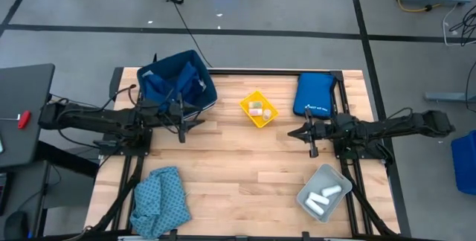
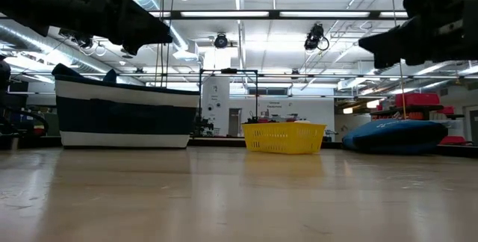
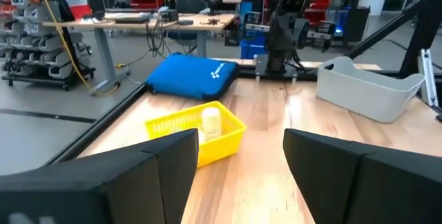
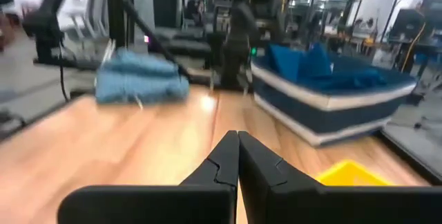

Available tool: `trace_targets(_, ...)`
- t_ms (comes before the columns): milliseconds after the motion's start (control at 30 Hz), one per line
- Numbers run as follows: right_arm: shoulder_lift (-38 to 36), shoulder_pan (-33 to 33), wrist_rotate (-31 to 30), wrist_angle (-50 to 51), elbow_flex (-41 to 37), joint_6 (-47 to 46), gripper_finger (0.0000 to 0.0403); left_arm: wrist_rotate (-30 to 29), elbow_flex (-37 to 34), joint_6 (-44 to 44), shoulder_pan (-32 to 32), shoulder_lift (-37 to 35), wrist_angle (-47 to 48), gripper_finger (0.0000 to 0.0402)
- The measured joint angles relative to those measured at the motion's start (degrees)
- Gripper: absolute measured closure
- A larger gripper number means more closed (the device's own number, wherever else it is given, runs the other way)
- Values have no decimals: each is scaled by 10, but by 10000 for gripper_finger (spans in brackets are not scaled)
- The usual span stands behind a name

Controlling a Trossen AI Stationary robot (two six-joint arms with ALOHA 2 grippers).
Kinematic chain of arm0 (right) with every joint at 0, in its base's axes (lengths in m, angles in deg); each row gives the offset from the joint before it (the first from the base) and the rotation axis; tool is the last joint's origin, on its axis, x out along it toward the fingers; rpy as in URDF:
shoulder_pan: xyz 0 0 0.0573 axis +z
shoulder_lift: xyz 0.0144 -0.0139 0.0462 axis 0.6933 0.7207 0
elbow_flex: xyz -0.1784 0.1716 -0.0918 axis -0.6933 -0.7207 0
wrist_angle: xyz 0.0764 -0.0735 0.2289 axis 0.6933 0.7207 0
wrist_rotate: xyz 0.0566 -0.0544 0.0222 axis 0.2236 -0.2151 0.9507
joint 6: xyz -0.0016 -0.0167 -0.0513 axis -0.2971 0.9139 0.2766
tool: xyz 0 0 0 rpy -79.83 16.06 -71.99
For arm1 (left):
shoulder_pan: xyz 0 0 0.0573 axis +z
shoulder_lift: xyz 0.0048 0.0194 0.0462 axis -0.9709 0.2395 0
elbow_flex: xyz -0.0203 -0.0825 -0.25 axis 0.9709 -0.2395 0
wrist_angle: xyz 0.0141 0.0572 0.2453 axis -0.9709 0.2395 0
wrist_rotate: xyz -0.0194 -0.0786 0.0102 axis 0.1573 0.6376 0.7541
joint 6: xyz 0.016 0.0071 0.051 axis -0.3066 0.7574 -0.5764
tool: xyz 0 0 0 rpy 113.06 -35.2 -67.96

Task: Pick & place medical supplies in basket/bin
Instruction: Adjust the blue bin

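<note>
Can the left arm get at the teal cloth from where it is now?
Probably yes. The teal cloth lies alone at the table's near left corner, on the left arm's own side, with bare wood between it and the left pincer. That pincer is open and empty; nothing lies on the cloth.

Looking out past the left gripper (image 3: 238, 175), jaws spread wide, nothing between them. Just ahead on the table (image 3: 276, 148), a yellow basket (image 3: 200, 133) holding a white roll (image 3: 210, 120). Beyond it, a blue pouch (image 3: 192, 77); off to the side, a grey bin (image 3: 369, 89). Farther back, the right arm (image 3: 286, 16).
</note>
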Motion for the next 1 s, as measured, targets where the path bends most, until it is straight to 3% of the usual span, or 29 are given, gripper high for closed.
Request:
trace_targets(267, -82, 0, -29, 108, 0, -13, 394, -1, 0, 13, -22, 7, -6, 185)
trace_targets(633, -85, 0, -29, 145, 0, -58, 394, 46, 1, 87, -131, 9, 63, 164)
trace_targets(733, -85, 0, -29, 146, 0, -58, 394, 47, 26, 123, -159, 9, 131, 144)
trace_targets(1000, -85, 0, -29, 146, 0, -58, 394, 45, 173, 234, -214, 35, 469, 120)
